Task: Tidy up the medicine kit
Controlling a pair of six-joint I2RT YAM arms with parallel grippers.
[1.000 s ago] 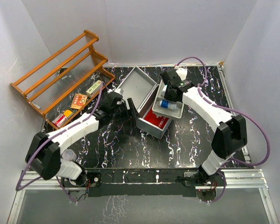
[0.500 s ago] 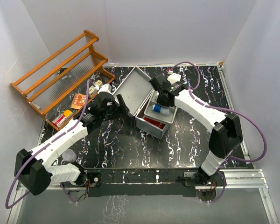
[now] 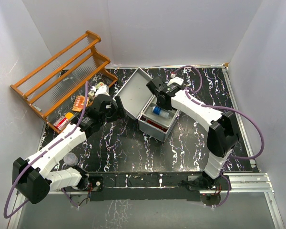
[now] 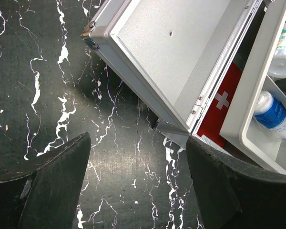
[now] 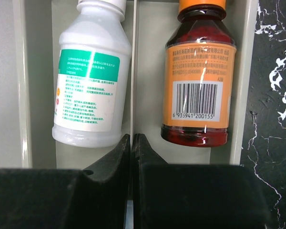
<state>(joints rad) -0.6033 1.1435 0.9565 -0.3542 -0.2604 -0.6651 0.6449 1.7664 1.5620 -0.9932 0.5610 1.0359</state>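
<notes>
Black marble table [image 3: 133, 148], medicine kit [image 3: 133, 90] open
Right hand [image 5: 132, 138] pinches the tray [image 4: 257, 86], left hand [image 4: 138, 138] open, empty; next I'd guess lower it level into the kit.

Between the spread fingers of my left gripper [image 4: 138, 186] lies bare marbled table [image 4: 52, 86], passable up to the open lid [image 4: 181, 52] of the medicine kit [image 3: 152, 129], which walls off the way ahead. The tray [image 5: 240, 95] is packed: a white bottle [image 5: 90, 81] and an amber bottle [image 5: 200, 81] fill the compartments either side of the divider my right gripper [image 5: 132, 143] pinches. The wooden rack [image 3: 62, 76] blocks the far-left corner.
</notes>
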